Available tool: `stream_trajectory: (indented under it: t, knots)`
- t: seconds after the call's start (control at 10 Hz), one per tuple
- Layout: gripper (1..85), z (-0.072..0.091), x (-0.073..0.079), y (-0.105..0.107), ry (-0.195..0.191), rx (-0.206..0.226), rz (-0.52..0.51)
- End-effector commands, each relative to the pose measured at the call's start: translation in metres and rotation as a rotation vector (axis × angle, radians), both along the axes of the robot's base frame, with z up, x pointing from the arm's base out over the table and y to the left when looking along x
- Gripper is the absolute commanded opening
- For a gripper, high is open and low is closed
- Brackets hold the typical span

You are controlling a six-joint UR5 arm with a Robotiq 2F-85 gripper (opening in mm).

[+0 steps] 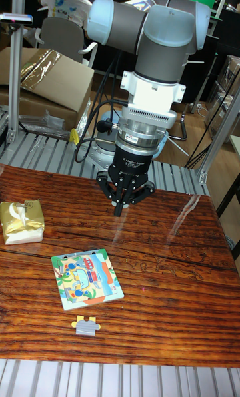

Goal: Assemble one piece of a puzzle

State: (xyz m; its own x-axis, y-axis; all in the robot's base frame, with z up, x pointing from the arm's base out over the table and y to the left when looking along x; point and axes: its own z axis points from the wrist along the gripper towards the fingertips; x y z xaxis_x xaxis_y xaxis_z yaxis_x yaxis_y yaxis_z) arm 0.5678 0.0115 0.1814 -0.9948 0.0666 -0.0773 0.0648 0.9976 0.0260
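Piece [87, 325] of the puzzle, grey with a yellow tab at its upper left, is seen lying flat on the wooden table [167, 290] near the front edge, just below the puzzle board [87, 279] and apart from it. The board itself lies flat and slightly turned, its coloured picture largely filled in; which gap is left for the loose piece cannot be made out at this size.

The gripper [119, 208] is held above the table, well behind the board and the piece, with nothing in it. Its fingers [118, 205] are drawn together at the tips, or very nearly so.

The step in hand is judged to be the approach and pick-up of the loose piece. For this to be done well, the jaws would have to be parted before descent, and the gripper brought forward over the board without brushing it. Because the piece is thin and lies flat, it should be taken across its narrower sides, with the fingers lowered right down to the table surface; a shallow grasp is likely to slip. The tab should be kept clear of the fingers so that the piece's orientation can be matched to the turned board.

A yellow packet [21, 221] is seen at the table's left edge, well away from the work.
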Motion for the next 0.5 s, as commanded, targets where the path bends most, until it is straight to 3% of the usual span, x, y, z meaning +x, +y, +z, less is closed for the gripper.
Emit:
stream_trajectory:
  t: [0.0, 0.4]
  knots:
    - [1.3, 0.0020, 0.0005, 0.0018, -0.003, 0.009, 0.002]
    - [1.3, 0.0029, 0.0016, 0.0006, -0.003, 0.002, 0.011]
